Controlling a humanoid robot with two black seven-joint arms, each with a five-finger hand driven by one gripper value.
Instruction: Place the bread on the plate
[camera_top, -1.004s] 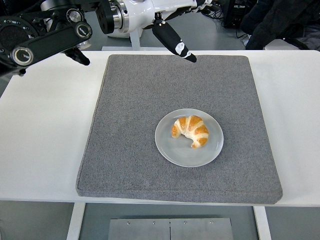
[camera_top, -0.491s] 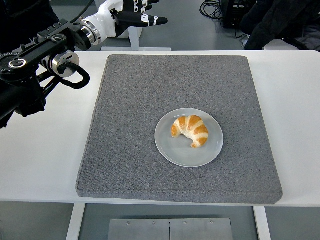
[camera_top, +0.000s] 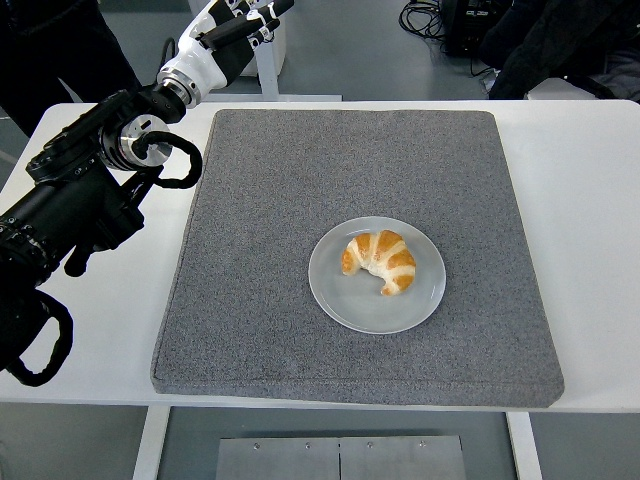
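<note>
tabletop: white rectangular tabletop (camera_top: 90, 330), bare margins showing on the left, right and near sides of the mat.
mat: grey felt-like square mat (camera_top: 300, 170) lies flat on the tabletop and carries the plate, probably to keep it from sliding.
left arm: black jointed left arm (camera_top: 90, 200) enters from the left edge and runs up along the mat's left side, well apart from the plate.
plate: pale blue-white round plate (camera_top: 335, 295) sits on the mat, a little right of centre and toward the near half.
bread: golden-brown croissant with pale stripes (camera_top: 380, 262) lies curled in the middle of the plate, fully within the rim; judged from this, the placing looks done.
left hand: white-and-black left hand (camera_top: 235, 20) is at the top edge, beyond the mat's far left corner; fingers stretched out loosely, holding nothing, consistent with a hand clear of its work.
right arm: out of view.
</note>
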